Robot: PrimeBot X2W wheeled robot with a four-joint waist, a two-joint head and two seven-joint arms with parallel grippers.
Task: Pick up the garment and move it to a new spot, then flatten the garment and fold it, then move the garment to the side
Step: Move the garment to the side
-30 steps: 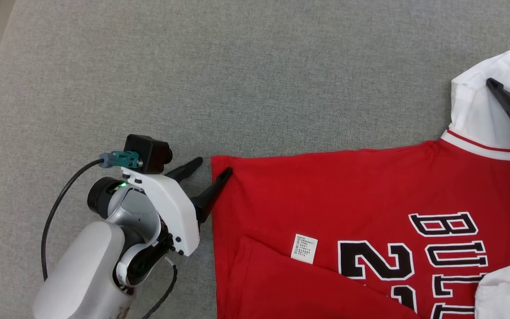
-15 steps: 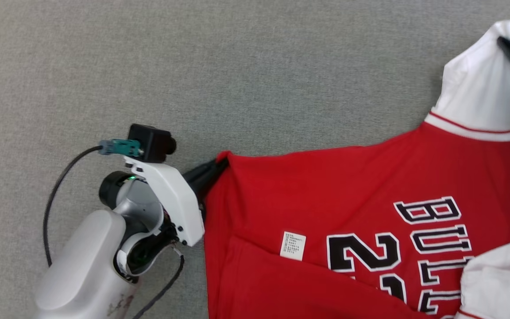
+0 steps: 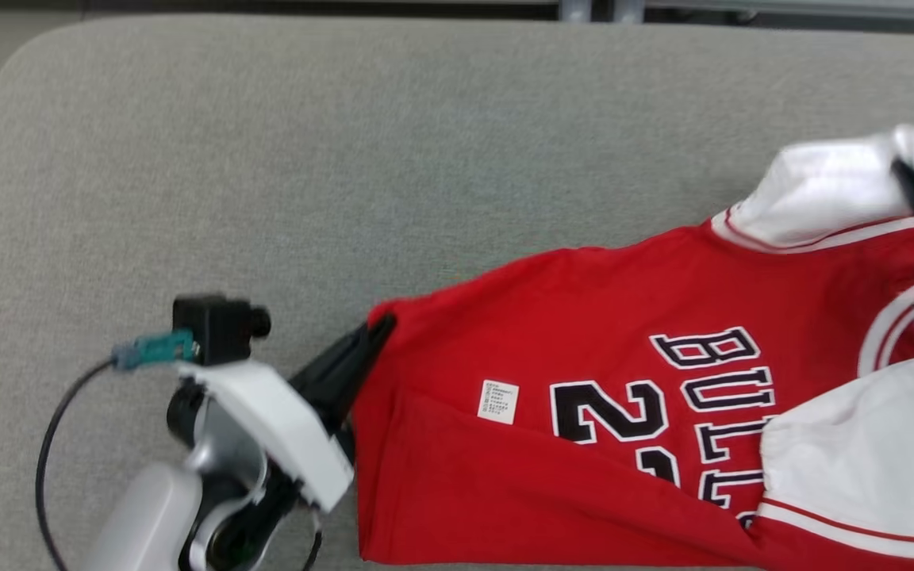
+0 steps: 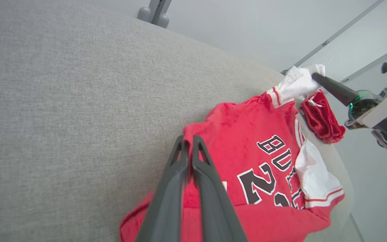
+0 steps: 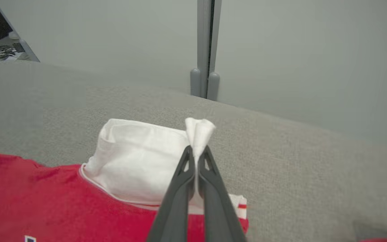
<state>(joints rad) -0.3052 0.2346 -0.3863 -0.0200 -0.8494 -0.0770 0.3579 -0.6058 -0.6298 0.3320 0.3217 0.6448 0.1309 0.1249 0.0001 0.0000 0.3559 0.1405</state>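
Observation:
The garment [image 3: 576, 333] is a red jersey with black-and-white lettering and white sleeves, spread on the grey cushioned surface [image 3: 346, 159]. My left gripper [image 3: 384, 325] is shut on the garment's red hem corner [image 4: 193, 134] at its left end, with its two fingers [image 4: 180, 174] pressed together. At the right edge, my right gripper [image 3: 901, 168] is shut on the tip of the white sleeve [image 5: 136, 158], and a pinch of white cloth [image 5: 198, 132] sticks up between its fingers. The held corners are lifted slightly. That right gripper [image 4: 314, 76] also appears in the left wrist view.
The grey surface has a rounded far edge [image 3: 266, 20] with a wall and a metal post [image 5: 205, 50] behind it. Open surface lies left of and beyond the garment. A black cable [image 3: 56, 420] loops beside my left wrist.
Both grippers closed on the garment: the left on the red hem corner, the right on the white sleeve. The corners have risen and the cloth bunches. The head view has tilted up.

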